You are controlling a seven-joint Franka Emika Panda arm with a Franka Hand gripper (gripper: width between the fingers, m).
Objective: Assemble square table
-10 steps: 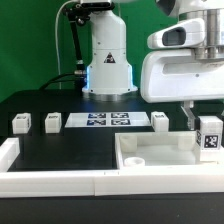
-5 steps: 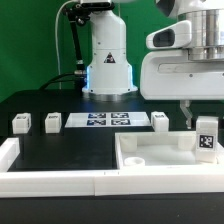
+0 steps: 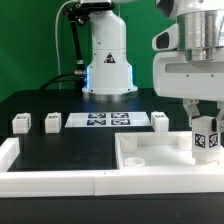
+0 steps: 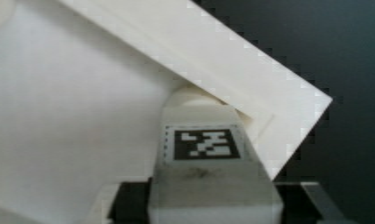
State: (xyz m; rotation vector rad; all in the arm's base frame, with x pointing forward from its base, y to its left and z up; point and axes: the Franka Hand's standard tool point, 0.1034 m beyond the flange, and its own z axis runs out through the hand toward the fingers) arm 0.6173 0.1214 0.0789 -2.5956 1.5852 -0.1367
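The white square tabletop slab (image 3: 160,160) with a raised rim lies at the front on the exterior view's right. My gripper (image 3: 207,122) is shut on a tagged white leg block (image 3: 208,140) and holds it upright over the slab's near corner on that side. In the wrist view the leg (image 4: 205,150) sits between my fingers, its end at the slab's corner (image 4: 282,105). Three more leg blocks stand in a row on the black table: two on the exterior view's left (image 3: 20,124) (image 3: 52,122) and one (image 3: 160,121) beside the marker board.
The marker board (image 3: 108,121) lies flat in front of the robot base (image 3: 107,70). White border rails (image 3: 50,180) run along the table's front and the exterior view's left edge.
My gripper has turned a lot on the spot with the leg block, keeping it over the slab's corner.
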